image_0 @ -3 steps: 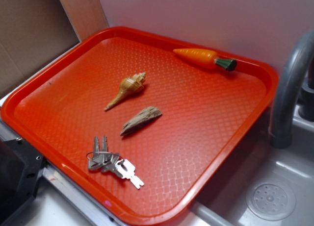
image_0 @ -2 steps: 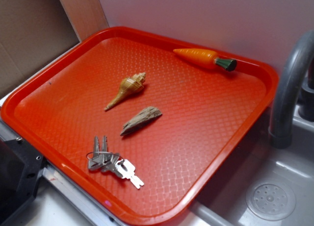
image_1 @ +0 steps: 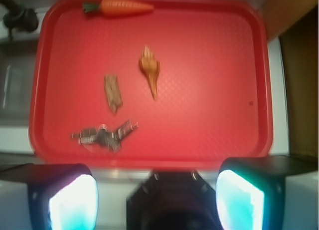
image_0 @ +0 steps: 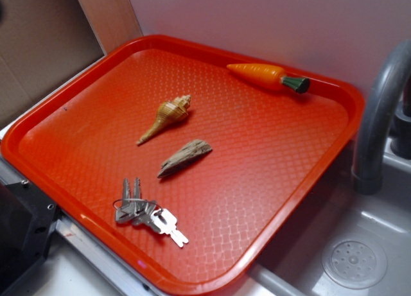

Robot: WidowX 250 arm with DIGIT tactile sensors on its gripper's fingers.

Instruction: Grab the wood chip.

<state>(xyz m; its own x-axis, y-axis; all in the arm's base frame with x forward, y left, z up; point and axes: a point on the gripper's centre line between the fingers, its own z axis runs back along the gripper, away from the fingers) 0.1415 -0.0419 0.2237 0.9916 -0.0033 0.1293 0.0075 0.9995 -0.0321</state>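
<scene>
The wood chip (image_0: 185,157) is a small grey-brown sliver lying near the middle of the red tray (image_0: 276,142). It also shows in the wrist view (image_1: 113,93). My gripper (image_1: 157,195) is high above the tray's near edge, well short of the chip. Its jaws stand wide apart and empty, and the two pale pads (image_1: 72,202) show at the bottom of the wrist view. The gripper itself is out of the exterior view.
A tan spiral seashell (image_0: 165,117) lies just behind the chip. A bunch of keys (image_0: 146,212) lies in front of it. A toy carrot (image_0: 266,76) lies at the tray's far edge. A grey faucet (image_0: 379,116) and sink stand to the right.
</scene>
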